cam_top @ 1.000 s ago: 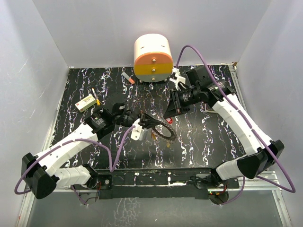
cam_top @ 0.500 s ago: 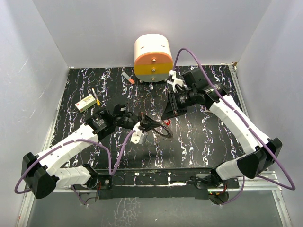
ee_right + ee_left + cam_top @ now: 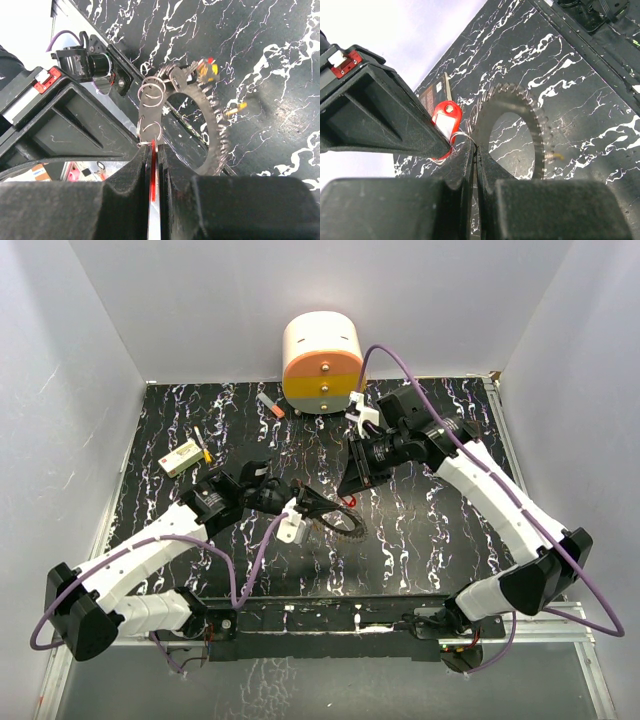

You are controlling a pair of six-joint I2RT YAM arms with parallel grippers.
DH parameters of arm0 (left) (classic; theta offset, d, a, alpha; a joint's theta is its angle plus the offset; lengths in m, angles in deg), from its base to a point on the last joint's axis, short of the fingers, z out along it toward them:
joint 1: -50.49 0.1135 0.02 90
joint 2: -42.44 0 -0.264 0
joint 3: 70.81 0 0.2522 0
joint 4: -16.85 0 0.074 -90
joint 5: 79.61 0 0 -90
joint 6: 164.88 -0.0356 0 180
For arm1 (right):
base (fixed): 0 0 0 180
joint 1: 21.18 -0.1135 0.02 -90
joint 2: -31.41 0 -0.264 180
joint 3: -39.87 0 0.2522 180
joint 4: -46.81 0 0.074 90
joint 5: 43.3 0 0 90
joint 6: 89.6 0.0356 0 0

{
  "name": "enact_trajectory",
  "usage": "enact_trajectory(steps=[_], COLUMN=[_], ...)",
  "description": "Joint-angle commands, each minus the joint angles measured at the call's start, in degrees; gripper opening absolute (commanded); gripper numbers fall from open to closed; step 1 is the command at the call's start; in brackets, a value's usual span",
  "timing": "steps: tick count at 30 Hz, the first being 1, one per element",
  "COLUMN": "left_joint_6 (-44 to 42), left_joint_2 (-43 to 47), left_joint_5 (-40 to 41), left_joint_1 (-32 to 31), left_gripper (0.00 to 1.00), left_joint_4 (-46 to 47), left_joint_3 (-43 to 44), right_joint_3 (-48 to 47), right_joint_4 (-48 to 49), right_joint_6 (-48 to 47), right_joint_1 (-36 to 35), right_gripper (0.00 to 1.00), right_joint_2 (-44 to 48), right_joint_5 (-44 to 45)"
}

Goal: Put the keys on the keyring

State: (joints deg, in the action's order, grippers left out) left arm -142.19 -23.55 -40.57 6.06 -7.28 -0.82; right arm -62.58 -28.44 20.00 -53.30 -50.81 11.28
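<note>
Midway across the black, white-veined table, two robot arms meet over a toothed keyring, seen from above near the centre of the surface. The left gripper reaches in from 8 o'clock with its fingers pressed together on the ring's spiky rim, holding the dark grey ring on edge so that its dark centre hole faces the wrist camera. The right gripper comes down from 1 o'clock, its fingers clamped on a thin red key tag, which hangs just beside the ring at its 10 o'clock side in the left wrist view. A chain of small wire loops runs from that tag up to the ring's rim. A yellow key sits at the ring's toothed edge in the right wrist view. At 12 o'clock on the far edge of the table stands a cream-and-orange round drawer unit. An orange-tipped grey marker pen lies at 11 o'clock, and a small cream box lies at 10 o'clock, both well apart from the grippers.
</note>
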Motion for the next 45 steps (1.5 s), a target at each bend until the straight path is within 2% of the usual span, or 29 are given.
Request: enact_trajectory(steps=[1,12,19,24,25,30,32,33,39,45], left_joint_6=[1.71,11.31,18.89,19.66,20.45,22.38,23.13,23.07,26.85,33.23], left_joint_2=[3.66,2.9,-2.34,-4.85,-5.24,-7.06,-7.32,-7.2,-4.3,-1.53], left_joint_5=[-4.32,2.36,8.01,7.71,8.27,11.64,11.97,12.01,13.76,19.5], left_joint_1=[-1.45,-1.37,-1.28,-0.99,-0.94,0.31,2.06,3.14,11.07,13.26], left_gripper=[0.0,0.0,0.0,0.0,0.03,0.41,0.8,0.95,0.97,0.97], left_joint_4=[0.79,3.82,3.11,3.03,3.6,0.93,-1.28,-2.33,-2.34,2.05], left_joint_3=[-0.22,0.03,1.46,1.62,1.74,4.11,4.64,4.75,4.12,3.06], right_joint_3=[-0.83,1.3,2.33,3.18,3.62,2.16,1.44,1.7,9.45,14.44], right_joint_4=[4.81,4.39,5.79,7.93,8.6,10.58,12.4,13.65,24.49,31.05], right_joint_6=[-0.7,1.44,3.64,5.51,5.87,4.46,4.16,3.73,3.44,4.96], right_joint_1=[0.24,0.29,0.08,0.11,0.18,2.45,4.55,5.78,14.05,21.2], right_gripper=[0.08,0.08,0.08,0.08,0.08,0.08,0.08,0.08,0.08,0.08], right_joint_2=[4.35,7.87,9.01,9.73,9.73,6.8,4.86,3.76,-1.84,-3.65], right_joint_5=[1.76,0.04,-1.74,0.91,1.65,4.7,3.56,3.0,-3.89,-2.59])
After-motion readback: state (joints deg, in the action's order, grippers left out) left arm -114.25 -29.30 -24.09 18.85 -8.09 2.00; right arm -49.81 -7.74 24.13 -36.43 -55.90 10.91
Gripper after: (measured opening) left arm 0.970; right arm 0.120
